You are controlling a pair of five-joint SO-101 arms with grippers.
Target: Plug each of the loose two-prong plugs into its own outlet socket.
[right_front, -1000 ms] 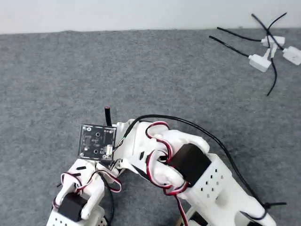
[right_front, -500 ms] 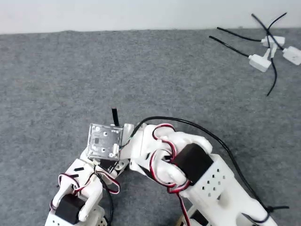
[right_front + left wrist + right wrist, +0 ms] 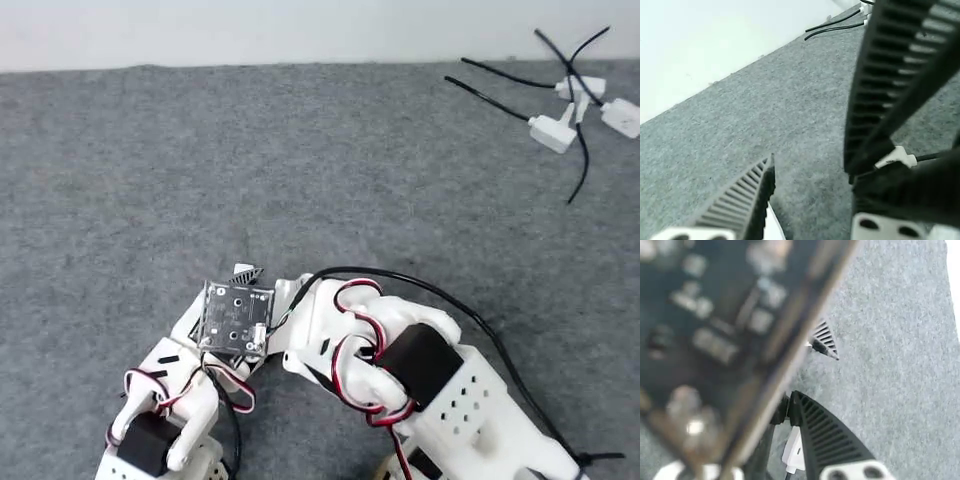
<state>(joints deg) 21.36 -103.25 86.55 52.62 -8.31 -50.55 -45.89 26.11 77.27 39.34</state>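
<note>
Three white connector bodies [image 3: 553, 132] lie bunched at the far right corner of the grey carpet [image 3: 330, 160], their thin black cords [image 3: 500, 100] crossing one another. Which of them are two-prong plugs and which are outlet sockets is too small to tell. They sit near the white wall [image 3: 300, 30] that runs along the far edge, well apart from both arms, which are folded close together at the near edge.

The left gripper [image 3: 820, 130] hangs low over the carpet with its jaws spread wide and only grey pile between them. In the high view its ridged black fingertip [image 3: 247, 272] pokes out just past a square circuit board [image 3: 236, 318] that sits between the two wrists.

The right gripper [image 3: 789, 407] is just beside the left one, close behind that board. The board blocks much of the right wrist view, but this gripper is shut.

A small white fitting [image 3: 897, 159] with a black lead shows beside the left gripper's wide jaw — one of the loose plugs or sockets.
</note>
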